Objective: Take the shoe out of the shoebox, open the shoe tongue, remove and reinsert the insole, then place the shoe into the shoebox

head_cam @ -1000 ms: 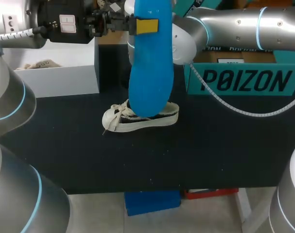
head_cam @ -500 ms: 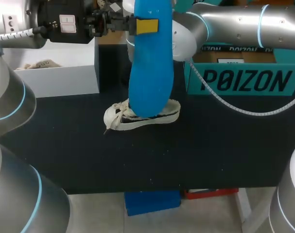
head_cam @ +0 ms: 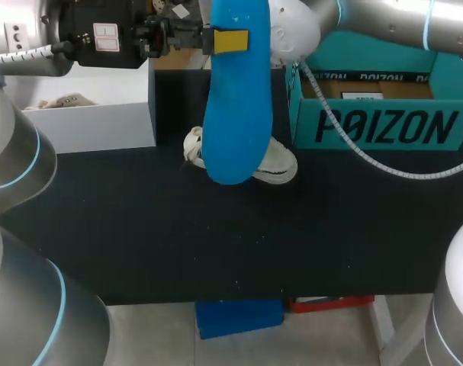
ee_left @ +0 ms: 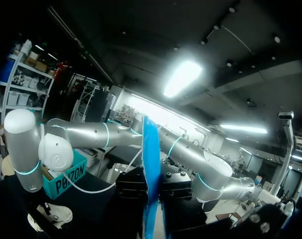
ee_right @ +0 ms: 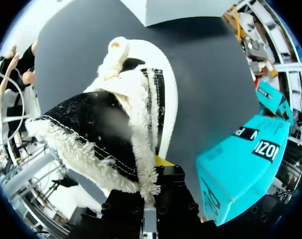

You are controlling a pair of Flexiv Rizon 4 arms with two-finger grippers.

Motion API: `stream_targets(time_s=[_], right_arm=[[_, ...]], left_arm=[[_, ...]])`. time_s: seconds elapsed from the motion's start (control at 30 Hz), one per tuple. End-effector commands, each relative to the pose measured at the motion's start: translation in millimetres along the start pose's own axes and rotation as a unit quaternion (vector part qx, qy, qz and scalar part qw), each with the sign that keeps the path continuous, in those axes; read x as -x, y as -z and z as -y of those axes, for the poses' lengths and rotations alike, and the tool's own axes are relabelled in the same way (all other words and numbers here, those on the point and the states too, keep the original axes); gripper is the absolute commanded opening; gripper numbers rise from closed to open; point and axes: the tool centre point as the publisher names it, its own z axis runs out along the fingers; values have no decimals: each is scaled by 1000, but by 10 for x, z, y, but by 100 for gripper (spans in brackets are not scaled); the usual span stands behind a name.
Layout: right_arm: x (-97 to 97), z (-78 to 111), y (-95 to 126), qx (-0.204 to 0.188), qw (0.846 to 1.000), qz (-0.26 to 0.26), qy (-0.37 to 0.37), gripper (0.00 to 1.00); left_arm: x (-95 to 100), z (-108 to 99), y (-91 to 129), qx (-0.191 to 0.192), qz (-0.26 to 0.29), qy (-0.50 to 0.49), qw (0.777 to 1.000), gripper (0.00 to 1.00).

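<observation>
One low-top shoe (ee_right: 106, 124) has a black canvas upper, frayed cream trim along its opening, a white rubber sole and cream laces. One bright blue insole (head_cam: 237, 114), long and smooth, is out of the shoe.

There are also one teal shoebox (head_cam: 384, 126), open at the top, one white box (head_cam: 94, 126), and two grippers.

In the head view, the left gripper (head_cam: 229, 40) is high above the table's far side. It is clamped on the upper part of the insole, one yellow tip flat against its face. The insole hangs straight down from the gripper, toe end lowest, in front of the shoe.

In the right wrist view, the right gripper (ee_right: 153, 174) pinches the shoe's frayed rim between its fingers, one yellow tip showing beside the sole. The shoe extends ahead of the gripper, toe and laces farthest away.

In the head view the shoe sits above the black table (head_cam: 216, 236), partly hidden behind the insole, just beside the shoebox's near corner. It is lifted clear of the table.
</observation>
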Motion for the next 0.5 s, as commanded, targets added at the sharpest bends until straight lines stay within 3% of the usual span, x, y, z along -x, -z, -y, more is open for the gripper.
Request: stream_targets(time_s=[0.03,0.23,0.5], right_arm=[[46,30,112,34,981,-23,-192,0],[28,41,186,77,948,-45,-307,0],[-75,87,184,97,917,-59,-382,0]], left_arm=[[-3,8,-11,2,2,1,1000,0],[-3,8,-11,2,2,1,1000,0],[-3,8,-11,2,2,1,1000,0]])
